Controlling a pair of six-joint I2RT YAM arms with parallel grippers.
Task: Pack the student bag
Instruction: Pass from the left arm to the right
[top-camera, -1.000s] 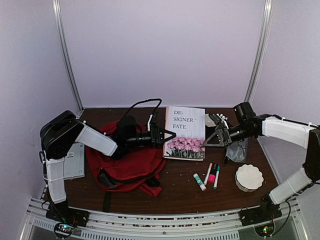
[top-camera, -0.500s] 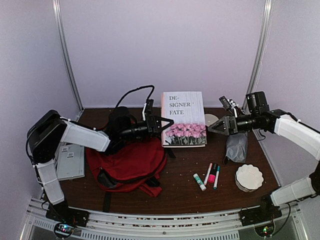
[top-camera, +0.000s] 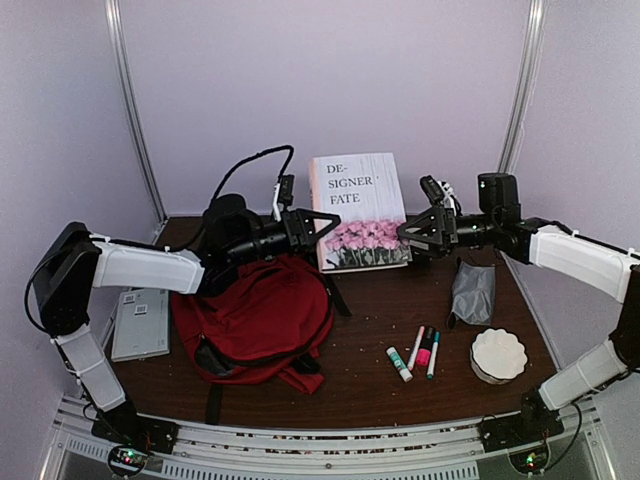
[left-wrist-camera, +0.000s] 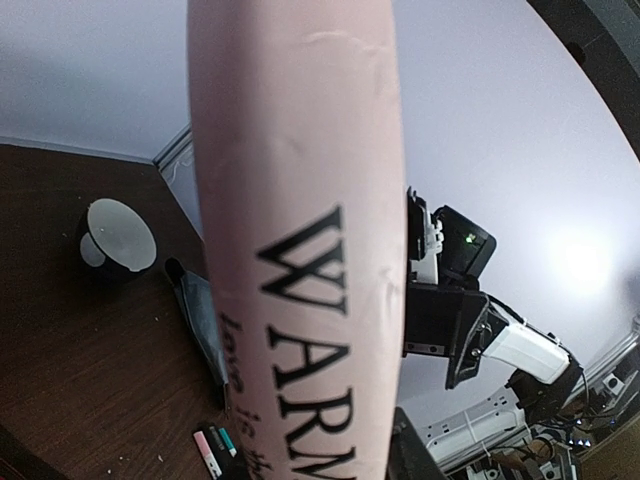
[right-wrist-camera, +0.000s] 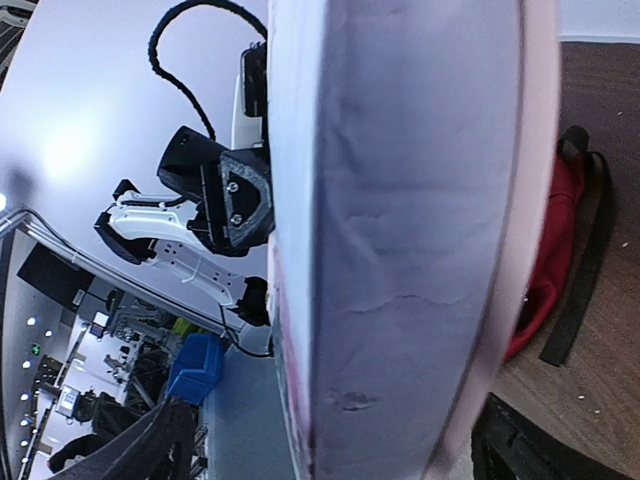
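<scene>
One pinch, left gripper (top-camera: 325, 222) only, on the book (top-camera: 356, 195) "DE-SIGNER FATE", spine text starting "WARM".

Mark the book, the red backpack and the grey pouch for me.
book (top-camera: 360, 208): top external view, centre of front cover
red backpack (top-camera: 262, 312): top external view, middle of red fabric
grey pouch (top-camera: 473, 292): top external view, centre of its body

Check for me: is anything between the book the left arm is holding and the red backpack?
Nothing visible. The book, clamped in the left end effector only, is up just right of the student bag. Only the left arm crosses over the bag; its opening doesn't show.
</scene>
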